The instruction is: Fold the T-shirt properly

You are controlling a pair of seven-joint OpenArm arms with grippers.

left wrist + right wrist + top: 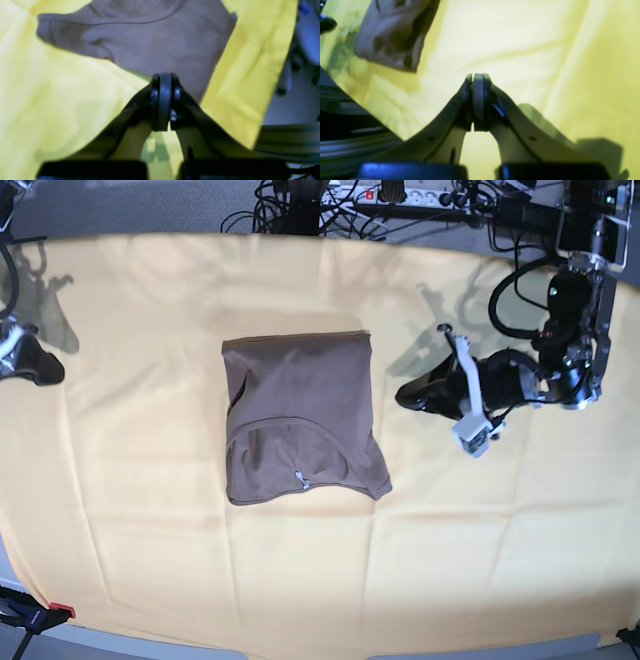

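Folding is looking pretty much wrapped up here: the T-shirt (pixel 300 420) is lying as a compact rectangle near the middle of the yellow cloth (pixel 150 560), collar side facing the near edge with the small tag (pixel 301 478) showing, and it isn't being touched by either arm. The left gripper (pixel 404 394) is being held just beside the shirt's edge, jaws pressed together on nothing. The right gripper (pixel 478 76) is being kept well apart over bare cloth, also pressed together and empty. If anything is still being called for, it's probably only a bit of smoothing at the flared collar-end corners (pixel 378 488), or a retreat. No containers are being shown anywhere, so nothing's being held in one.
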